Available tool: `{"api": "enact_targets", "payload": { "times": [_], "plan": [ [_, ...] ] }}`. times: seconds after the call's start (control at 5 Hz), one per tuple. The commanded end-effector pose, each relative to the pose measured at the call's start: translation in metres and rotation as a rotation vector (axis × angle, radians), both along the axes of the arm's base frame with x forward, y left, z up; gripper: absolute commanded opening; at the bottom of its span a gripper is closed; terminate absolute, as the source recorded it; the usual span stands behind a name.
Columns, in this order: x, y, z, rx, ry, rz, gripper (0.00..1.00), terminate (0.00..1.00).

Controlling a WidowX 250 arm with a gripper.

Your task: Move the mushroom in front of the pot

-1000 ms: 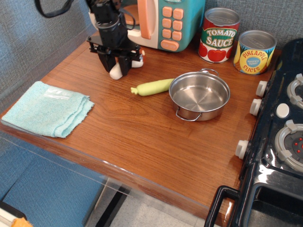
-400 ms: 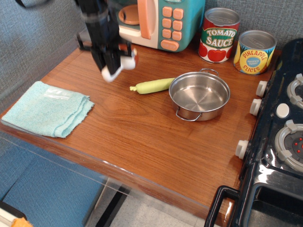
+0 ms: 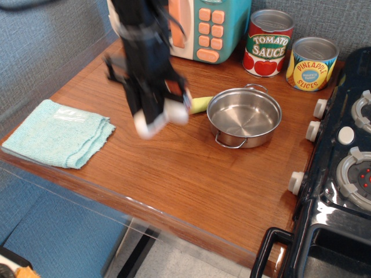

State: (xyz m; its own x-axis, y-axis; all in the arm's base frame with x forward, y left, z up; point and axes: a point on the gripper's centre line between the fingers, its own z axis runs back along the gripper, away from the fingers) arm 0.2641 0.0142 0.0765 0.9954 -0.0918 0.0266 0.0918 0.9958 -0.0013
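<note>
Task about half done: mushroom (image 3: 159, 119) pinched in the tool (image 3: 152, 113), lifted clear of the desk (image 3: 191, 174), left of the pot (image 3: 244, 117); carry forward and release in front remain.

You see, around the shiny silver stainless-steel pot (image 3: 244, 116):
- cream-white toy mushroom (image 3: 157, 118), left of it, in the black gripper (image 3: 152, 110);
- pale yellow-green vegetable (image 3: 200, 104), at its left rim;
- red-and-green tomato sauce can (image 3: 268, 43) and yellow-blue pineapple can (image 3: 313, 63), behind;
- folded light-teal cloth (image 3: 59, 132), far left;
- reddish-brown woodgrain tabletop (image 3: 191, 174), beneath.
</note>
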Motion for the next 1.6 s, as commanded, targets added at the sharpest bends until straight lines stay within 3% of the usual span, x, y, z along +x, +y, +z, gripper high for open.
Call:
{"api": "enact_targets", "payload": {
  "times": [0.0, 0.2, 0.4, 0.6, 0.8, 1.0, 1.4],
  "plan": [
    [-0.021, -0.044, -0.010, 0.097, -0.004, -0.126, 0.00, 0.00],
    [-0.017, -0.050, -0.016, 0.102, -0.005, -0.138, 0.00, 0.00],
    [-0.015, -0.053, -0.016, 0.097, -0.006, -0.141, 1.00, 0.00],
    [-0.015, -0.052, -0.010, 0.079, -0.011, -0.133, 1.00, 0.00],
    [-0.019, -0.055, -0.003, -0.068, -0.015, -0.079, 1.00, 0.00],
    [-0.013, -0.015, 0.005, -0.089, -0.029, -0.079, 1.00, 0.00],
    [-0.013, -0.017, 0.005, -0.093, -0.029, -0.111, 1.00, 0.00]
  ]
}}
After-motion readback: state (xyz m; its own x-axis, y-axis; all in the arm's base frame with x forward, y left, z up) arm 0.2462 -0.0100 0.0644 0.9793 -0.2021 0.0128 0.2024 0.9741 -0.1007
